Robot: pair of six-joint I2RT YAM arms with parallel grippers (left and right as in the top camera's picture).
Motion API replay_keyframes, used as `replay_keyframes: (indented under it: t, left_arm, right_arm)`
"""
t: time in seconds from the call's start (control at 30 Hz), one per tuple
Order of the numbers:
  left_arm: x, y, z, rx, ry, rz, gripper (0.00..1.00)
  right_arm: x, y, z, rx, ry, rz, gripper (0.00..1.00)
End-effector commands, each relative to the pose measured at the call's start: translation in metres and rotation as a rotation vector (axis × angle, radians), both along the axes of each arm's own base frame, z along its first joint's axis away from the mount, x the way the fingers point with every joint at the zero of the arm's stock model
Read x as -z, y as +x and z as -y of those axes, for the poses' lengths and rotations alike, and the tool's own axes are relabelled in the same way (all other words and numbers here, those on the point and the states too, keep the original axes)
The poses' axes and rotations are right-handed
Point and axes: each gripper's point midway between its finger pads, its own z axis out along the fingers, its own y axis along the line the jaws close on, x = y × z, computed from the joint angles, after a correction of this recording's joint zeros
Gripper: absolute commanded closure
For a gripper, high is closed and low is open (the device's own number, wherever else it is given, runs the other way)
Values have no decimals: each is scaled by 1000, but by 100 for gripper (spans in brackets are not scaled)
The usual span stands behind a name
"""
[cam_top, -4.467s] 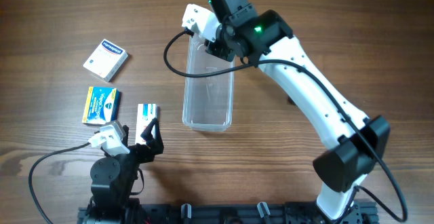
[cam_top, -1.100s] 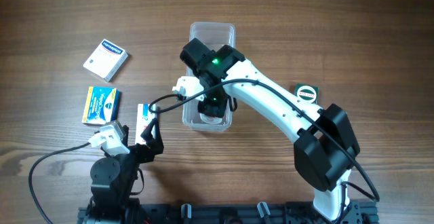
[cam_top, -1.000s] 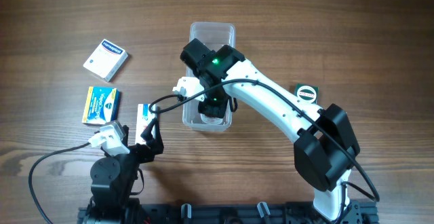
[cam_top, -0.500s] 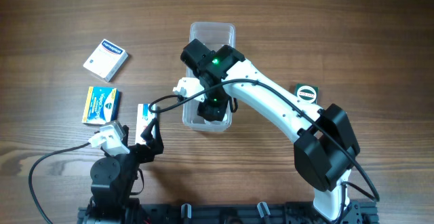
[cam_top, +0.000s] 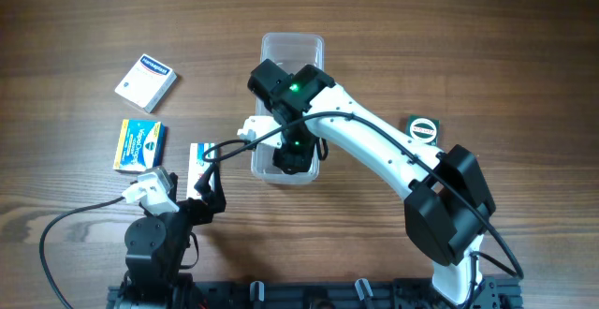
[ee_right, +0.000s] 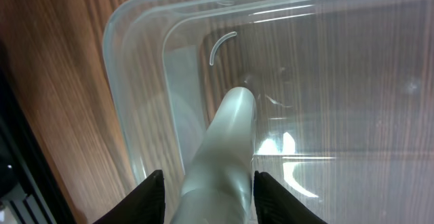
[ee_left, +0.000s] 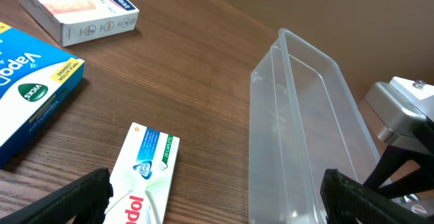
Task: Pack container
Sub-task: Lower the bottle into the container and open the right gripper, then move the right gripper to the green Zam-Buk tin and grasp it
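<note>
My right pincer (ee_right: 207,181) is opening around a pale rounded tube (ee_right: 229,125), inside the 6 o'clock end of the clear container (cam_top: 292,51). The container lies mid-counter (cam_top: 468,28), running 12 to 6. My left pincer (ee_left: 217,191) gapes wide, empty, at 7 o'clock.

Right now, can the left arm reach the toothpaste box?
Probably yes. The toothpaste box lies just in front of the open left hand, and nothing sits between them.
</note>
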Motion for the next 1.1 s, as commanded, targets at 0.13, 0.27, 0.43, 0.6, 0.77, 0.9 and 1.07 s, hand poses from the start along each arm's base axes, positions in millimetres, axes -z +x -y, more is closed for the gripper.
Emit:
replay_keyframes:
  t: [0.13,0.27,0.43,0.6,0.77,0.9,1.07]
  left_arm:
    - [0,0,0,5,8,5,0]
    - [0,0,0,5,8,5,0]
    - [0,0,0,5,8,5,0]
    - [0,0,0,5,8,5,0]
    - [0,0,0,5,8,5,0]
    - [0,0,0,5,8,5,0]
    - [0,0,0,5,8,5,0]
  right_arm:
    - [-5,-4,-9,-30,50,1,35]
    - [-10,2,-16,-30,75,26,34]
    - [-37,22,-37,8,158,104,34]
    - [-60,37,-49,49,211,158,34]
    - [-74,76,-29,325,207,237,36]
    - [-130,131,33,772,281,368,34]
    - [-160,162,197,1353,225,376,16]
